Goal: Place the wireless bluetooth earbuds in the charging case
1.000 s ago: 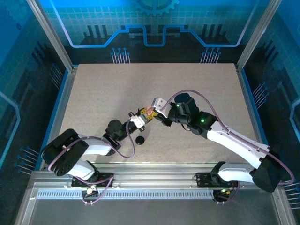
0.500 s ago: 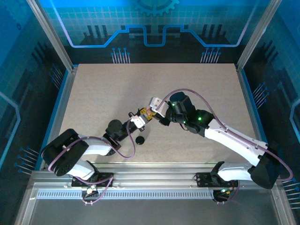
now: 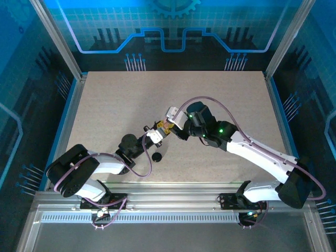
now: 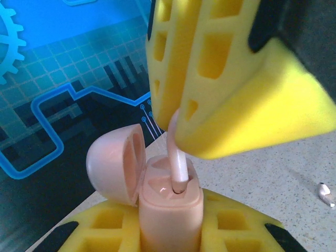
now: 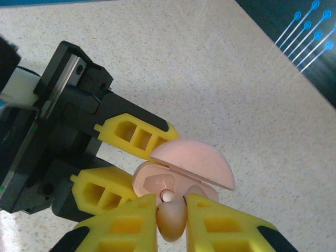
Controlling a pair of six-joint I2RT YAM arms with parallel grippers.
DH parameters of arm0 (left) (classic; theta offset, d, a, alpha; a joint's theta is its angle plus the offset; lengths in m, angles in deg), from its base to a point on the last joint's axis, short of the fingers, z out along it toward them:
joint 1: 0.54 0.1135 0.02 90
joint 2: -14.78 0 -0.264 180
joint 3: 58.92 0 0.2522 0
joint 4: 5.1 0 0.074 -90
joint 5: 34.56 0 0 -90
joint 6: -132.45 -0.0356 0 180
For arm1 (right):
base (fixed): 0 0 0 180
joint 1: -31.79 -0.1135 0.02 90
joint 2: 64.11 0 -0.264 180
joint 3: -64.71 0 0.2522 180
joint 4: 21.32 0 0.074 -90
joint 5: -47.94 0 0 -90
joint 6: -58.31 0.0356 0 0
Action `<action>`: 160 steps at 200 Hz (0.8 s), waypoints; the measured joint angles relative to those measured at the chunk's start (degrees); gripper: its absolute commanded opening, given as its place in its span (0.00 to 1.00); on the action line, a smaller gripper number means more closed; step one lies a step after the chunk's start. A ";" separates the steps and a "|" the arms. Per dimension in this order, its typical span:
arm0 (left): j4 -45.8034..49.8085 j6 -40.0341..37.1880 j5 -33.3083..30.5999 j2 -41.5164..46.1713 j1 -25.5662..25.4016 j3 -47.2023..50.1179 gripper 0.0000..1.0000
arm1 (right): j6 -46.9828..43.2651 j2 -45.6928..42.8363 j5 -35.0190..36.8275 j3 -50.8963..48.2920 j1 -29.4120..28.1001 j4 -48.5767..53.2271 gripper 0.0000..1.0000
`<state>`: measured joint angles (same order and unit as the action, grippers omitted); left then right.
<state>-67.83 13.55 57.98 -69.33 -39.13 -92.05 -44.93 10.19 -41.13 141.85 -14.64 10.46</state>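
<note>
Right tool (image 5: 172, 207) pinches a pink earbud (image 5: 171, 224), stem tip in the case (image 5: 151, 184).

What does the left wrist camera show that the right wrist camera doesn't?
Left wrist: a spare whitish earbud on the table, and the pink earbud with its stem in a slot of the case. Right wrist: the black body of the left gripper. Both: the open case clamped by the left gripper, the right gripper pinching the pink earbud above it.

Speckled beige tabletop (image 3: 115, 105), blue circuit-patterned backdrop (image 3: 210, 21) with gear motif (image 3: 176, 5), metal frame rails (image 3: 173, 197) at near edge
</note>
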 measured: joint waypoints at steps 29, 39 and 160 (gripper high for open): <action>0.00 -0.02 0.02 0.00 -0.07 0.04 0.14 | 4.46 0.42 -0.09 0.90 0.07 1.31 0.19; 0.00 -0.07 0.02 0.00 -0.07 0.04 0.14 | 5.64 0.42 -0.28 0.96 0.11 1.53 0.20; -1.01 -0.20 0.02 0.00 -0.59 0.42 0.14 | 16.74 3.76 -3.08 5.18 1.14 7.54 0.23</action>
<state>-68.84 13.35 58.01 -69.33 -39.72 -91.64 -28.18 13.95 -44.21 147.03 -13.51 18.00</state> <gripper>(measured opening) 0.205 0.229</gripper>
